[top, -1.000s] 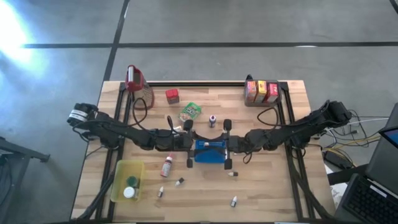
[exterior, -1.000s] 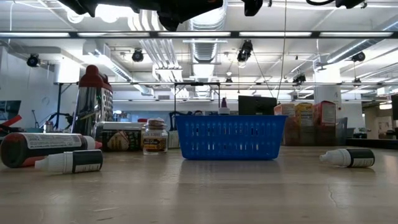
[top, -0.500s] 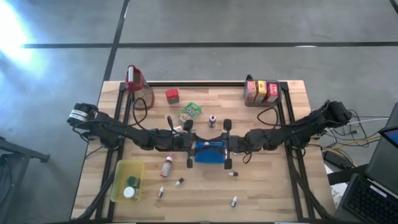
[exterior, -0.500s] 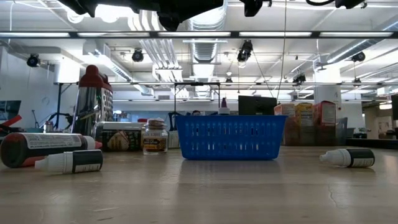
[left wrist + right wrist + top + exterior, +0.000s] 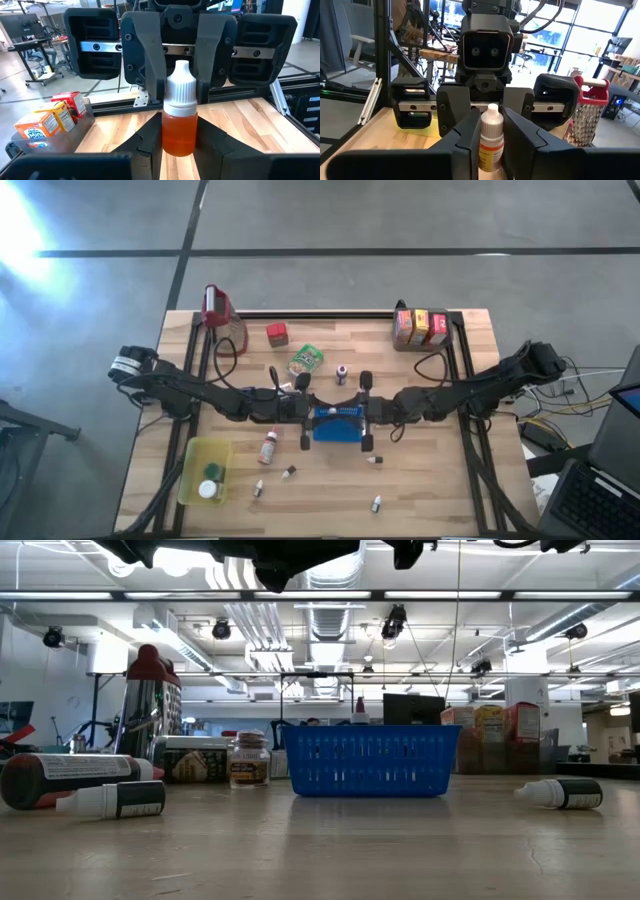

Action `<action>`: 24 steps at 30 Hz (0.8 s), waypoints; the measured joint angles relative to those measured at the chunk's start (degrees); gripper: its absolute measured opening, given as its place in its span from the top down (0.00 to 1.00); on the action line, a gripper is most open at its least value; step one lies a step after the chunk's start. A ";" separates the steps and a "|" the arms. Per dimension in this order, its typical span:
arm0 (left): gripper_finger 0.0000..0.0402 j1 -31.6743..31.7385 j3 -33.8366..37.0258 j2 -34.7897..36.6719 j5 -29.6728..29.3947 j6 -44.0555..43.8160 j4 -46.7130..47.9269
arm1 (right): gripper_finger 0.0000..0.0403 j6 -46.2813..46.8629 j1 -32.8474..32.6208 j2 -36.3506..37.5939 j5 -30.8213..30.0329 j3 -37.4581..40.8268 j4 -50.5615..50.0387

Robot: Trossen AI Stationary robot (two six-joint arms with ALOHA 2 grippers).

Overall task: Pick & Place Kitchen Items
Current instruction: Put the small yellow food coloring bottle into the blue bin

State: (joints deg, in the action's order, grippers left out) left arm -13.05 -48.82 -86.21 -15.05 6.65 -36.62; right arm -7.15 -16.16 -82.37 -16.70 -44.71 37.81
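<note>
Evidently mid-handover above the blue tray point(image 5: 338, 434) at the centre of the desk point(image 5: 430, 475). Left gripper point(image 5: 311, 412) clenched on the body of a small orange-filled bottle point(image 5: 179, 125); right gripper point(image 5: 362, 412) pinching the same bottle by its labelled body, nose to nose with the other. Keeps the bottle upright, probably so neither grip twists during the pass. Seems bound for the tray directly beneath. Could slip if both sides let go together.
</note>
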 joint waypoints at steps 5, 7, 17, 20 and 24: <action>0.78 0.01 -0.04 0.00 -0.02 -0.76 0.14 | 0.70 1.78 -0.07 2.51 0.08 0.04 -5.13; 0.78 0.03 -0.04 0.00 -0.02 -1.05 0.29 | 0.65 2.54 -0.07 3.83 0.12 0.04 -7.25; 0.78 0.13 -4.31 0.22 -0.04 -9.48 19.25 | 0.48 11.21 -0.04 7.81 0.16 -4.90 -31.29; 0.78 0.19 -6.96 0.22 -0.09 -12.24 30.71 | 0.46 13.60 -0.05 6.02 0.21 -7.35 -38.31; 0.78 0.19 -7.13 0.22 -0.63 -15.69 36.93 | 0.46 15.45 -0.04 3.52 0.21 -10.39 -43.83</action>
State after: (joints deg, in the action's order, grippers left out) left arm -12.86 -55.94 -86.00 -15.68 -9.04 0.31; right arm 8.30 -16.21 -78.85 -16.49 -55.10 -6.02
